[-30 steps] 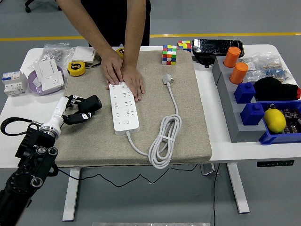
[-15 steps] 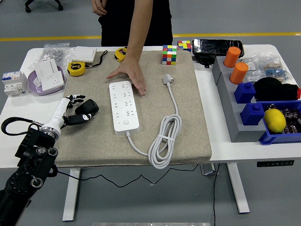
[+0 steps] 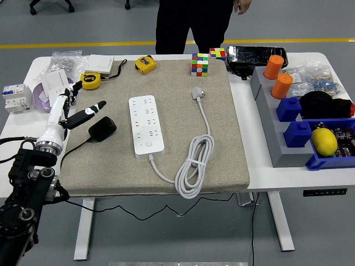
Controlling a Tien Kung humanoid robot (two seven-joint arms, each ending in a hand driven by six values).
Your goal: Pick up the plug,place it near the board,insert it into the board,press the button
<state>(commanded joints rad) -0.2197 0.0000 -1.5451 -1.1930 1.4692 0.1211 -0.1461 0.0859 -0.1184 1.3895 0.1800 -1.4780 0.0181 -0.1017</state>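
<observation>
Since a moment ago my left hand (image 3: 77, 108) has let go of the black plug (image 3: 102, 128) and drawn back toward the left edge of the mat, and the person's hands have lifted off the power strip; the person (image 3: 194, 25) now stands back beyond the far side of the table.

Taking the white power strip (image 3: 146, 126) as the mark: far to its left, off the tan mat (image 3: 222, 138), sit a white breaker (image 3: 15, 97) and a purple bowl (image 3: 41, 97) holding white sockets, on the white table (image 3: 22, 138). My left hand hovers left of the strip, fingers spread and relaxed, holding nothing, one dark fingertip pointing toward the strip. The black plug lies flat on the mat just left of the strip, apart from my fingers, its thin black cord trailing off toward the near left. Beyond the strip's far end lie two yellow tape measures (image 3: 145, 64) and a clear bag of parts. The strip itself lies lengthwise on the mat, button end nearest me, with its own white cable (image 3: 191, 169) looping to the right and ending in a white plug (image 3: 198, 93) right of the strip's far end. Farther right and back stands a coloured cube puzzle (image 3: 199, 64). Well right of the strip, off the mat, are two orange cylinders (image 3: 277, 76), blue blocks and a blue bin with a yellow lemon (image 3: 324, 142). Grey floor with a yellow line runs behind the table.
</observation>
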